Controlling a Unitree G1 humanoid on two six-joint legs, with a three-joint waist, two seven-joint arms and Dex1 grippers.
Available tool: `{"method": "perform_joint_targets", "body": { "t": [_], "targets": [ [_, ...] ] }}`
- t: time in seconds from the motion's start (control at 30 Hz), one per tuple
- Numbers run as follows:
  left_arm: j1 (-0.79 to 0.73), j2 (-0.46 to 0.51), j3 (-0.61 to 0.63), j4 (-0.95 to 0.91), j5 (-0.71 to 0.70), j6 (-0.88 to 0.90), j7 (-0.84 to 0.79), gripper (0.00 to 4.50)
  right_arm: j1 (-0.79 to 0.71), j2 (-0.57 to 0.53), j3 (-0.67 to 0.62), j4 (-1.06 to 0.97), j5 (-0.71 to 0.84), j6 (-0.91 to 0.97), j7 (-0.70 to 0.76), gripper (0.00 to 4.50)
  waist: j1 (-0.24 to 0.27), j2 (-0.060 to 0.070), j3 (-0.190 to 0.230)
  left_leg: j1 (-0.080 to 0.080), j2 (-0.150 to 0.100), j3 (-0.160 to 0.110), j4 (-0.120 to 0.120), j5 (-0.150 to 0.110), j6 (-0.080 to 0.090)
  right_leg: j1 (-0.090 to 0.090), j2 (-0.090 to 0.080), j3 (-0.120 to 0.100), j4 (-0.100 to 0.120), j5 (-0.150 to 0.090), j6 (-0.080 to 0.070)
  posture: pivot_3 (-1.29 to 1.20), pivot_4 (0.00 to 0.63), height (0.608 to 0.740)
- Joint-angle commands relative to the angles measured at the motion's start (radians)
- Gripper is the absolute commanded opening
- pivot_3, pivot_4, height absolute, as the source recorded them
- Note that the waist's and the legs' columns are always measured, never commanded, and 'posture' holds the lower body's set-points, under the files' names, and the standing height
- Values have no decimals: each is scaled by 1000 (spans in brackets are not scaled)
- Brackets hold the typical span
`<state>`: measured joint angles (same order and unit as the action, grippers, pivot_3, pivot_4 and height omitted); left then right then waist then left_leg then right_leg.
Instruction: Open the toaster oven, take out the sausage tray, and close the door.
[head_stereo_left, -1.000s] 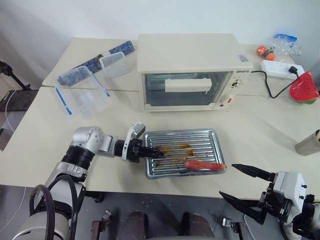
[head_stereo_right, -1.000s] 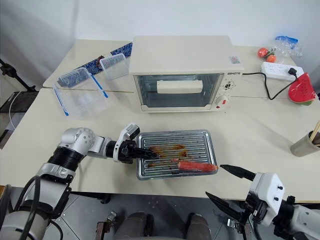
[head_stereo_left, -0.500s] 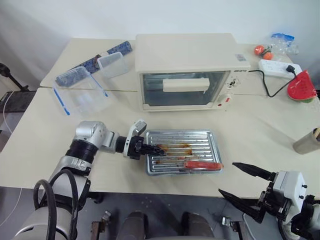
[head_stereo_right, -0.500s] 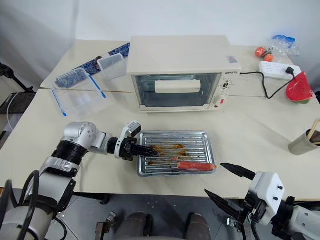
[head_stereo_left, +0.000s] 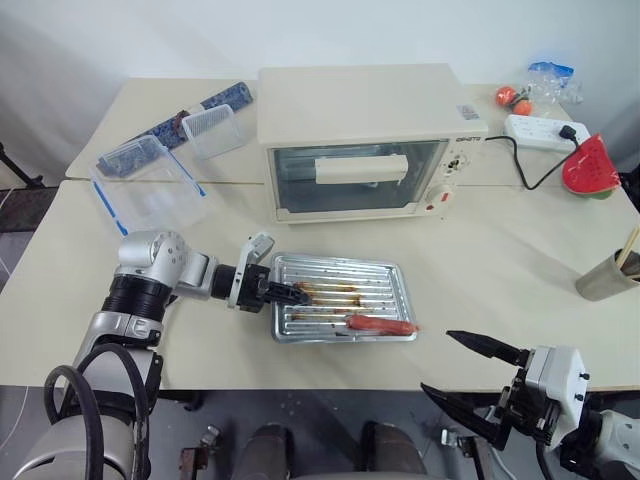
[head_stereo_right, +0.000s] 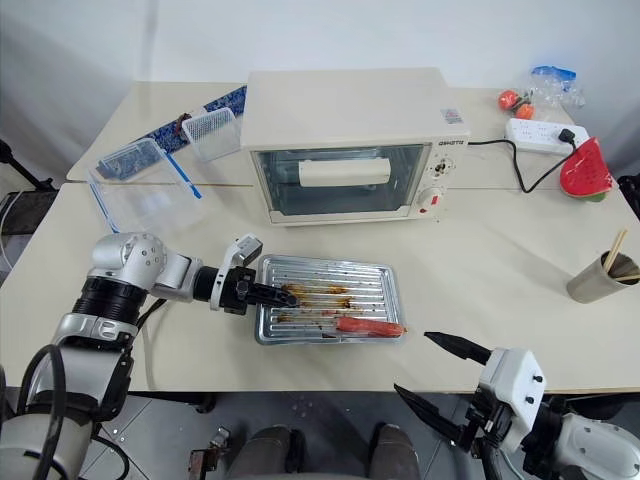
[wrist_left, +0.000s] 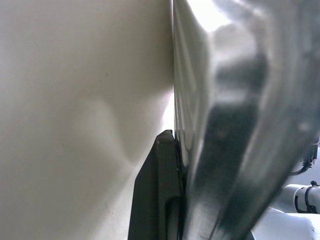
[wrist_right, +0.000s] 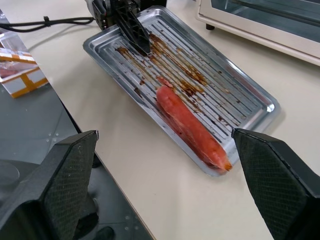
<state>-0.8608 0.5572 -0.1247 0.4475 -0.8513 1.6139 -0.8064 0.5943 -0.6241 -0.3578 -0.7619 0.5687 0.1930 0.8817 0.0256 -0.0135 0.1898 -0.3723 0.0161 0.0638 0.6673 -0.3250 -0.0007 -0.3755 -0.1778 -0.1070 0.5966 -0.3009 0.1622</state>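
Note:
The cream toaster oven (head_stereo_left: 360, 105) stands at the back of the table, its glass door (head_stereo_left: 352, 178) closed with the bar handle (head_stereo_left: 360, 168) across the top. In front of it the silver sausage tray (head_stereo_left: 340, 290) lies flat on the table, with brown stains and one red sausage (head_stereo_left: 380, 323) along its near edge. My left gripper (head_stereo_left: 287, 293) is shut on the tray's left rim; one black finger (wrist_left: 157, 190) presses against the metal rim (wrist_left: 225, 125). My right gripper (head_stereo_left: 438, 362) hangs open off the table's front edge, to the near right of the tray (wrist_right: 185, 80), holding nothing.
Two clear plastic containers (head_stereo_left: 150, 185) (head_stereo_left: 213, 130) sit at the back left beside a blue patterned strip (head_stereo_left: 215, 98). At the right are a power strip (head_stereo_left: 540, 128) with its cord, a watermelon slice (head_stereo_left: 588, 165) and a cup (head_stereo_left: 612, 275) with chopsticks. The table's front edge (head_stereo_left: 330, 360) runs just below the tray.
The whole view has shifted. My left gripper has drawn the tray slightly to the left and swung it a little. The right gripper has stayed open in place.

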Motion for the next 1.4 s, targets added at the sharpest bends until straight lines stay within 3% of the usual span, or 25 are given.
{"method": "perform_joint_targets", "body": {
  "t": [0.03,0.33,0.5,0.63,0.87,1.07,1.27,1.4],
  "targets": [
    [16,-4,15,-29,-8,1,60,596,-9,-2,-7,-13,7,-18,2,4500,0,0,0,0,0,0,0,0,0,0,0,0,0,0,0,0,150,740],
    [69,4,111,-125,-9,-21,125,3276,-22,-7,-6,-14,10,-10,6,4500,0,0,0,0,0,0,0,0,0,0,0,0,0,0,0,0,150,740],
    [136,71,192,-279,-36,-106,43,4394,-32,-8,3,-7,10,-9,12,4500,-5,0,0,0,0,0,0,0,0,0,0,0,0,0,0,0,150,740],
    [276,202,251,-430,-24,-351,-160,4394,-58,-19,3,18,4,-23,37,4500,-5,0,0,1,1,1,-1,0,-1,-1,0,0,0,0,0,0,150,740],
    [643,333,377,-481,211,-1026,-457,4394,-188,-47,-16,166,-52,-146,111,4500,-2,0,0,1,1,2,-1,-1,-1,0,1,0,-3,0,0,0,150,740],
    [803,294,521,-385,342,-1477,-480,4394,-271,-130,-67,308,72,-133,276,4500,0,0,0,0,2,2,-1,-2,0,0,0,0,-4,0,0,0,150,740],
    [872,312,627,-259,401,-1666,-453,4394,-322,-189,-88,446,66,-195,417,4500,-3,0,0,1,2,4,-1,-3,1,0,0,-2,-3,0,0,0,150,740],
    [913,305,643,-264,374,-1648,-451,4394,-344,-186,-88,502,52,-223,446,4500,-2,0,0,1,2,5,-1,-3,1,0,0,-3,-4,0,0,0,150,740]
  ]
}}
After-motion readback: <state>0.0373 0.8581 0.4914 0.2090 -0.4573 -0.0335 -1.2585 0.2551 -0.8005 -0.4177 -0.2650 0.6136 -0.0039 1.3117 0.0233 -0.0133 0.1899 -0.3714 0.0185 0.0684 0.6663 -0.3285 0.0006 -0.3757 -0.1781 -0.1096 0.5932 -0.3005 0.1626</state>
